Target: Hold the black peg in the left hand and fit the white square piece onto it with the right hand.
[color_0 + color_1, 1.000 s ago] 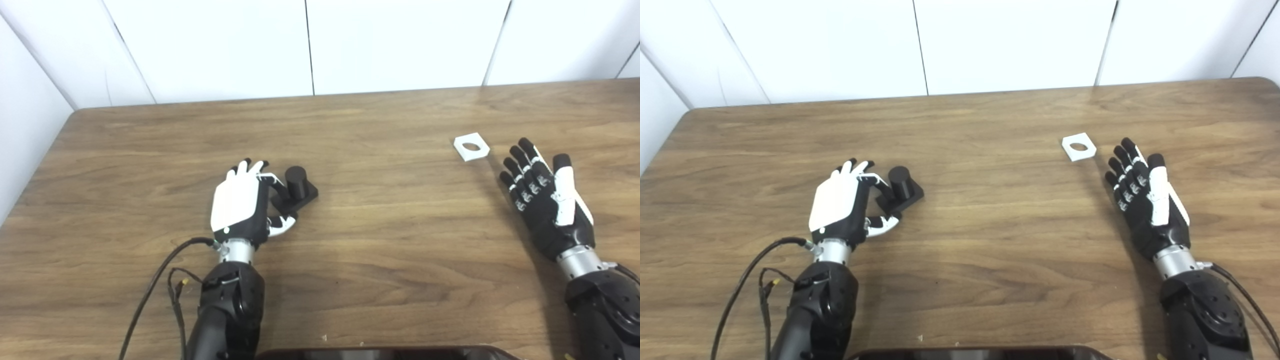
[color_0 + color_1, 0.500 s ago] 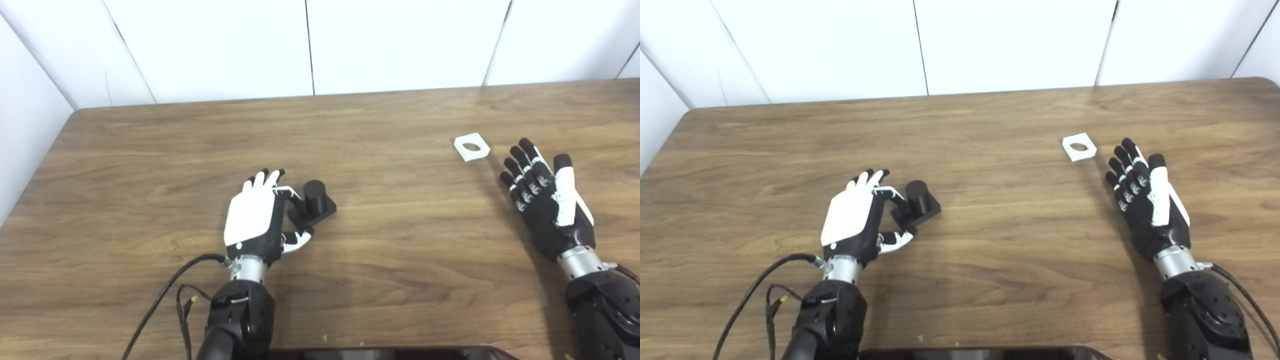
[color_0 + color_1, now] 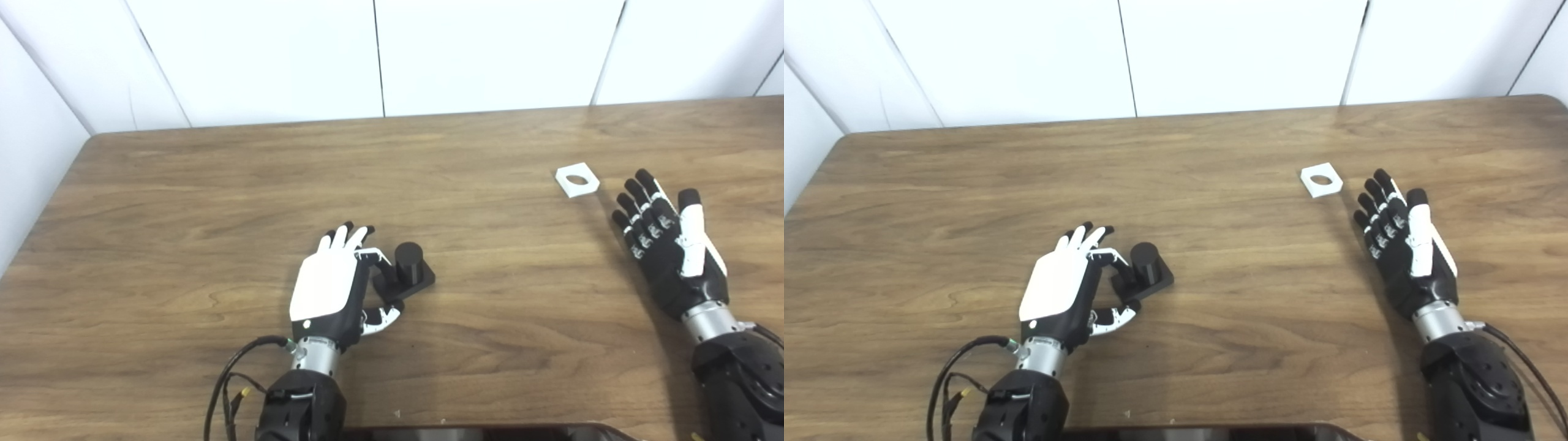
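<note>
The black peg point(image 3: 409, 260) is a short cylinder standing on a black square base, low on the wooden table left of centre. My left hand point(image 3: 334, 288) is at its left side, with fingers and thumb pinching the base. The peg stays upright, and the base appears to rest on the table. The white square piece point(image 3: 577, 180) with a round hole lies flat at the right. My right hand point(image 3: 664, 245) is open, fingers spread, just right of and nearer than the piece, not touching it.
The wooden table point(image 3: 490, 318) is backed by white wall panels, with a white wall along its left edge. A black cable point(image 3: 226, 386) loops off my left forearm. A dark curved object point(image 3: 478, 432) sits at the bottom edge.
My left hand has moved right and nearer to me, and the black peg has moved with it. The right hand and the white piece have not moved.
</note>
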Motion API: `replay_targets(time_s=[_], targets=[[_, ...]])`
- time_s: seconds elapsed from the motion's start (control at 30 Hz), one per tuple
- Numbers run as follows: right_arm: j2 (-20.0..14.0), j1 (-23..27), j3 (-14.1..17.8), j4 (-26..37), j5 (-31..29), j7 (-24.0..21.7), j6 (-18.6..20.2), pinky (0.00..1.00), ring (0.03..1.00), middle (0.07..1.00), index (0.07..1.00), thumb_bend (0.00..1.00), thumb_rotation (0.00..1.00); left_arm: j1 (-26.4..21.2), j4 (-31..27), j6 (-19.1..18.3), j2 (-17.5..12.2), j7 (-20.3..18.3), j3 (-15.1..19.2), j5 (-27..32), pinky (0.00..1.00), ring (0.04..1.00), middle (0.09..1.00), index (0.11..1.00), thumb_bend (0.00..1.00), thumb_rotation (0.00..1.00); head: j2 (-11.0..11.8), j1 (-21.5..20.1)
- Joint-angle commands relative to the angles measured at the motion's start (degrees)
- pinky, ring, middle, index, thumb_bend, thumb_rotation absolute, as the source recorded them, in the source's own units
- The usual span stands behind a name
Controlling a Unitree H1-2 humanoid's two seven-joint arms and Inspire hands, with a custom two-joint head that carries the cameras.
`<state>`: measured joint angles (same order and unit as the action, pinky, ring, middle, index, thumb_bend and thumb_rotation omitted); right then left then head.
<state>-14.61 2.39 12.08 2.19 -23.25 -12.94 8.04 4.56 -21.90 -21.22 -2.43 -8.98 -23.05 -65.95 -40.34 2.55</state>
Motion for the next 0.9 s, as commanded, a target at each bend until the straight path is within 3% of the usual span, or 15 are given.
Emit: replay_targets(time_s=[0.0, 0.53, 0.87], targets=[[-0.1, 0.4, -0.1, 0.3, 0.0, 0.1, 0.3, 1.00, 1.000, 1.000, 1.000, 0.62, 1.00, -0.2, -1.7, 1.3, 0.3, 0.3, -0.2, -1.3, 1.00, 1.000, 0.935, 0.493, 0.52, 0.06, 0.0, 0.1], [-0.3, 1.0, 0.1, -0.9, 0.1, -0.3, -0.7, 1.00, 1.000, 1.000, 1.000, 0.62, 1.00, -1.3, -1.5, 1.4, 0.6, 0.7, 0.8, -0.7, 0.99, 1.000, 0.930, 0.493, 0.52, 0.06, 0.1, 0.4], [0.1, 1.2, -0.2, -1.4, -0.1, -0.3, -0.5, 1.00, 1.000, 1.000, 1.000, 0.62, 1.00, -1.8, -6.8, 0.3, 2.5, -4.5, 0.8, -3.8, 0.99, 1.000, 0.918, 0.493, 0.52, 0.06, 0.2, 0.7]])
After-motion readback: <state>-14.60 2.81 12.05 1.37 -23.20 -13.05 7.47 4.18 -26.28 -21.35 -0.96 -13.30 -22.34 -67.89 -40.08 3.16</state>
